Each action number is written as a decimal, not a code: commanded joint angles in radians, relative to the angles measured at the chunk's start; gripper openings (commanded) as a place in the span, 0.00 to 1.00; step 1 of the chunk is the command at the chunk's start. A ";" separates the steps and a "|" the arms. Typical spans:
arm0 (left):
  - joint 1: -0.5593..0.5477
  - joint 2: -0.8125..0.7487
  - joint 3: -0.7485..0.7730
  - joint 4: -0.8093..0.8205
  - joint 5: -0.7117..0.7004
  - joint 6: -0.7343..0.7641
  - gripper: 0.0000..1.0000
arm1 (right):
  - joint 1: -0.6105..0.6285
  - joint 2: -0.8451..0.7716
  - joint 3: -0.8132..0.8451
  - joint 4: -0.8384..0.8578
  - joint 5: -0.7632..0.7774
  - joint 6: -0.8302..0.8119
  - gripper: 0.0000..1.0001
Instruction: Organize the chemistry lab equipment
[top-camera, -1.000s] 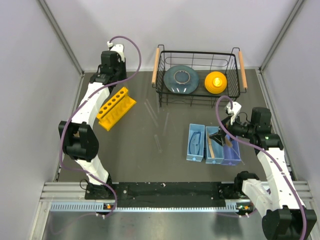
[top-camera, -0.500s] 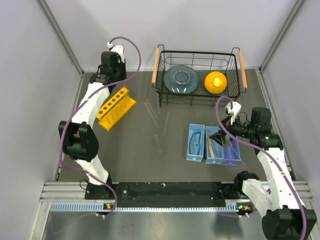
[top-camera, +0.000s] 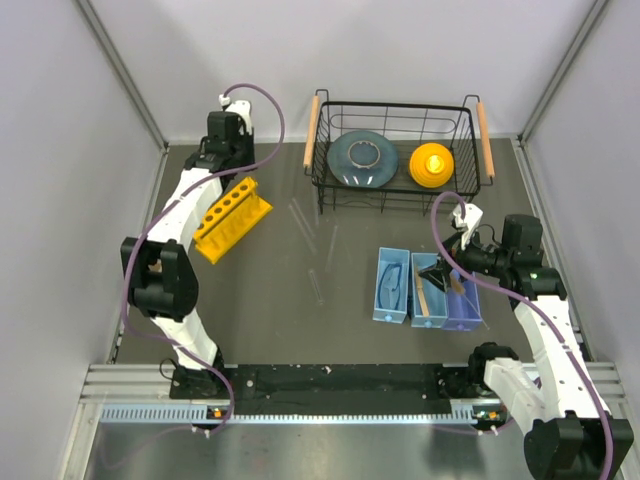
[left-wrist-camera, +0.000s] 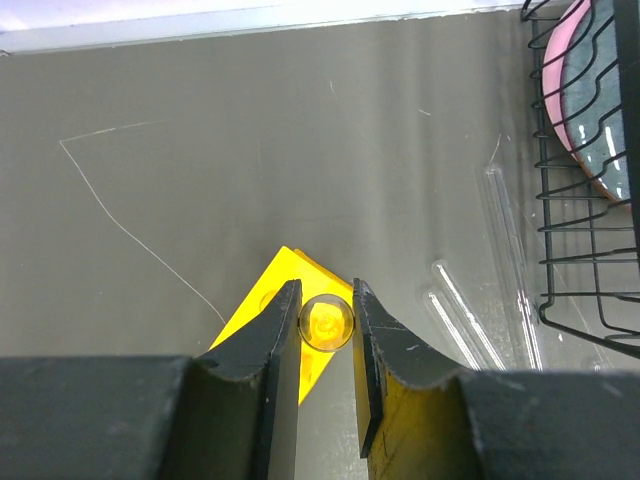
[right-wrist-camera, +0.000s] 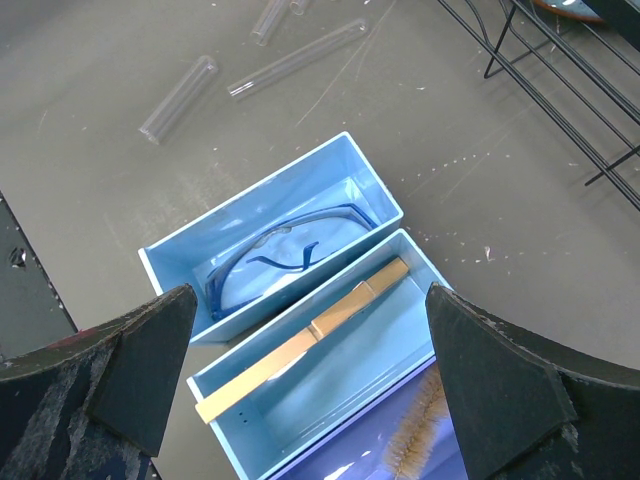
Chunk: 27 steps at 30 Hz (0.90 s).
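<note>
Glass tube (left-wrist-camera: 326, 324), clamped end-on between the left gripper's (left-wrist-camera: 325, 300) pinched fingers, hangs upright directly over one end of the yellow rack (left-wrist-camera: 300, 270), long axis pointing down at it.

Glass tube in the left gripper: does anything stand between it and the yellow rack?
Nothing visible does. The left gripper is shut on the glass tube, seen end-on with only the yellow rack right behind it. The loose tubes lie on the table off to the side, apart from the rack.
</note>
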 joint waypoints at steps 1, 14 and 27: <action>0.007 0.025 -0.019 0.082 -0.012 0.008 0.14 | -0.008 -0.001 0.002 0.018 -0.012 -0.022 0.99; 0.007 -0.015 -0.108 0.125 -0.024 -0.004 0.40 | -0.008 0.005 0.002 0.018 -0.012 -0.026 0.99; 0.007 -0.219 -0.121 0.086 -0.056 -0.063 0.80 | -0.008 -0.001 0.001 0.018 -0.010 -0.031 0.99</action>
